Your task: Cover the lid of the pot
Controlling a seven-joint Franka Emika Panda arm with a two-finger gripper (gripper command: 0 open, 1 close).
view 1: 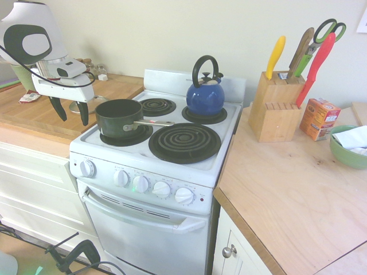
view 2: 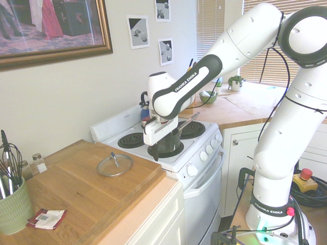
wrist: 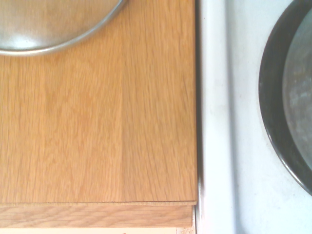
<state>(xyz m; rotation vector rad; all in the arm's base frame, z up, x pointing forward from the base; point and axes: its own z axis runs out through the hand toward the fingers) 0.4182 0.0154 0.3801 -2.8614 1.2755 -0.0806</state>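
I have the claw [view 1: 69, 112] spread wide, its two dark fingers well apart and pointing down, with nothing between them; it hangs near the wooden counter's [view 2: 87, 189] edge, beside the stove [view 1: 143, 172]. The lid [view 2: 115, 164] lies flat on that wooden counter, knob upward; in my wrist view only part of its clear glass and metal rim shows. The pot [view 1: 119, 118] sits uncovered on a coil burner, the one nearest the counter at the stove's front, its long metal handle reaching out over the stovetop; the blue kettle [view 1: 205, 96] stands on a rear burner; on the counter I also see a green utensil crock [view 2: 15, 206] and a small packet [view 2: 47, 219] beside it.
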